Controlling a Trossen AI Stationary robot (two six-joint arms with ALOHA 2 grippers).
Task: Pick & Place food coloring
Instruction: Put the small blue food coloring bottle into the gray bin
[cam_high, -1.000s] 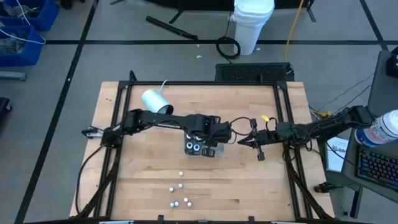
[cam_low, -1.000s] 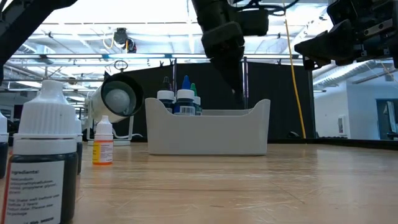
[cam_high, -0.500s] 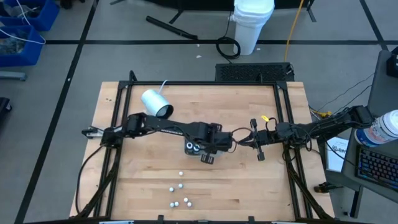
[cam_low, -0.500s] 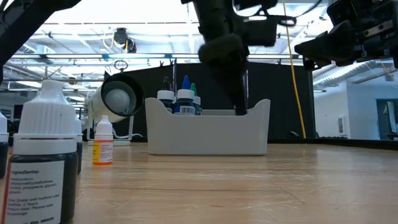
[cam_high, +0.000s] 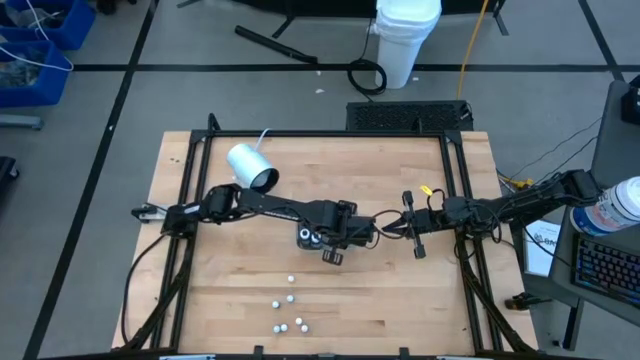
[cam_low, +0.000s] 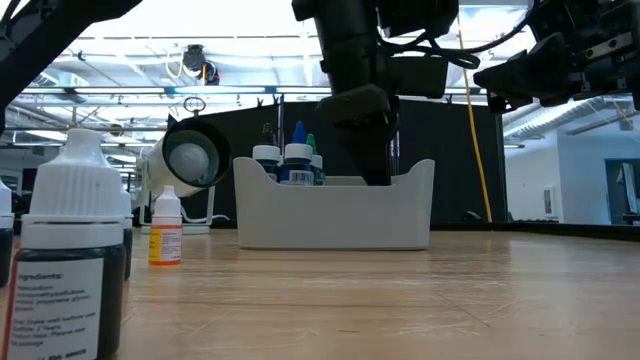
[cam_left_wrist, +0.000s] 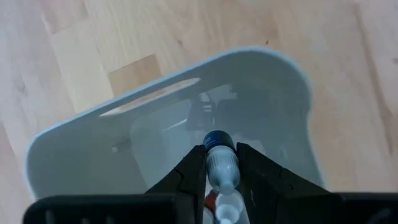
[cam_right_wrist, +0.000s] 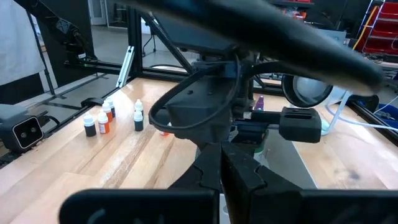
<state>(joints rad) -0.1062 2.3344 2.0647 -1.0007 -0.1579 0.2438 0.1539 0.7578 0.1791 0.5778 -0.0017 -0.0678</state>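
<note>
The left gripper (cam_left_wrist: 221, 171) reaches down into the grey tray (cam_left_wrist: 273, 81) near the middle of the wooden table (cam_high: 400, 290), its two dark fingers (cam_left_wrist: 186, 177) narrowed onto a small food coloring bottle (cam_left_wrist: 221, 163) with a dark blue base, held between the pads with its bottom toward the tray floor. In the overhead view the left arm stretches from the table's nine o'clock edge toward the centre, and its gripper (cam_high: 334, 243) covers most of the tray, so only two dark bottles with pale tops (cam_high: 311, 236) show at the tray's nine o'clock end. From table height those bottles (cam_low: 288, 165) stand upright inside the tray's (cam_low: 330, 215) wall, with the left gripper's fingers (cam_low: 372, 150) dipping behind the wall at its three o'clock side. The right gripper (cam_high: 390, 228) hangs just beside the tray at three o'clock, above the table, jaws fully together and carrying nothing; its own wrist view shows the closed fingers (cam_right_wrist: 239, 165) pointing at the left arm. More food coloring bottles (cam_high: 290, 300) lie scattered as whitish specks toward six o'clock of the tray, well apart from it. A white-and-grey cylinder (cam_high: 250, 165) with a cord lies toward ten o'clock of the tray.
</note>
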